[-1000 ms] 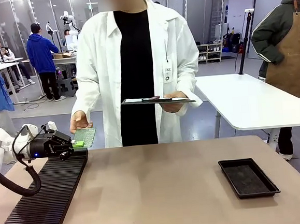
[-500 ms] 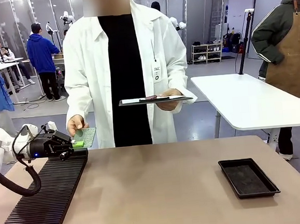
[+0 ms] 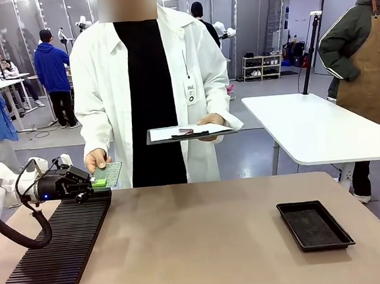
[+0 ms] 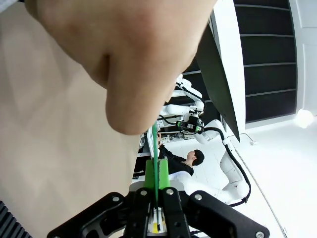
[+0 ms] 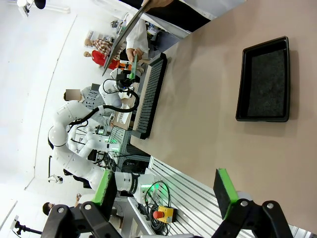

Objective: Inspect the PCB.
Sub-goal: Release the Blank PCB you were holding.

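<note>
PCB (image 3: 110, 173) clamped in left gripper (image 3: 98, 182), person's hand (image 3: 96, 159) on far edge; left wrist sees it edge-on; right gripper (image 5: 164, 191) jaws wide, empty

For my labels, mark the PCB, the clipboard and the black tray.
PCB (image 3: 112, 173), front view, speckled face.
Clipboard (image 3: 166, 133), front view, white paper.
Black tray (image 3: 314, 225), front view, bare floor.

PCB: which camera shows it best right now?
Front view: the PCB shows its pale face, pinched by the left gripper and held by the person's hand. Left wrist view sees it edge-on, a thin green line. Right wrist view gives a tiny distant sliver.
</note>
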`<control>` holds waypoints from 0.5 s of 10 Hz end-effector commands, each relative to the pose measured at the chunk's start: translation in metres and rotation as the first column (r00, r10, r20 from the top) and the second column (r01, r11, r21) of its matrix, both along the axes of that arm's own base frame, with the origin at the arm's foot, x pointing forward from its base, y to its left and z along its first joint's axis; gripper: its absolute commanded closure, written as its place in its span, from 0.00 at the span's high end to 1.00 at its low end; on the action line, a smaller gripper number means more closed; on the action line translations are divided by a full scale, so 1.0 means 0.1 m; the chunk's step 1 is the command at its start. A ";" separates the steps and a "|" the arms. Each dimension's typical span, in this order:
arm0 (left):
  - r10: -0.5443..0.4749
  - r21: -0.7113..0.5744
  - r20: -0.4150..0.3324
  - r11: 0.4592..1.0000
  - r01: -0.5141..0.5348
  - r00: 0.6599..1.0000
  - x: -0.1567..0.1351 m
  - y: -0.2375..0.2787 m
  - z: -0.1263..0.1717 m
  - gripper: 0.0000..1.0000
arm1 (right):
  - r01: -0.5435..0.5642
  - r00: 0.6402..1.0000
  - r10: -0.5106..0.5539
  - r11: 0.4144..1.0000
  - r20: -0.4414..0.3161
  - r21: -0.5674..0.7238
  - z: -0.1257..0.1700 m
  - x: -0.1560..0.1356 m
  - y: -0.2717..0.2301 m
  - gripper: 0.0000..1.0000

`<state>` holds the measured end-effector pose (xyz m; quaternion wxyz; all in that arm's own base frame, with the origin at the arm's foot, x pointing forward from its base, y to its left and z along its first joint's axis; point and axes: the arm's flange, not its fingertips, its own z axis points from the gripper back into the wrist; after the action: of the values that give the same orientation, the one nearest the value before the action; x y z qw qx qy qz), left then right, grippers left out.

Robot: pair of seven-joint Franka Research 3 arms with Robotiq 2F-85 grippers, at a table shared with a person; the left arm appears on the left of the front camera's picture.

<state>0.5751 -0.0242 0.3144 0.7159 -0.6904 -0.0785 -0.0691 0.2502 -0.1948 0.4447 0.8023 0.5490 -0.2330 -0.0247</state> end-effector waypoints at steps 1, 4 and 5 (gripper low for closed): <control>0.001 0.007 0.002 1.000 -0.001 1.000 0.01 -0.01 0.00 0.03 | -0.003 1.000 0.003 1.000 0.024 0.002 0.01 0.01 -0.01 1.00; 0.001 0.007 0.002 1.000 -0.001 1.000 0.01 -0.01 0.00 0.03 | -0.003 1.000 0.003 1.000 0.024 0.002 0.01 0.01 -0.01 1.00; 0.001 0.007 0.002 1.000 -0.001 1.000 0.01 -0.01 0.00 0.03 | -0.003 1.000 0.003 1.000 0.024 0.002 0.01 0.01 -0.01 1.00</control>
<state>0.5750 -0.0242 0.3144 0.7159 -0.6903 -0.0784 -0.0691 0.2502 -0.1948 0.4447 0.8023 0.5489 -0.2330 -0.0247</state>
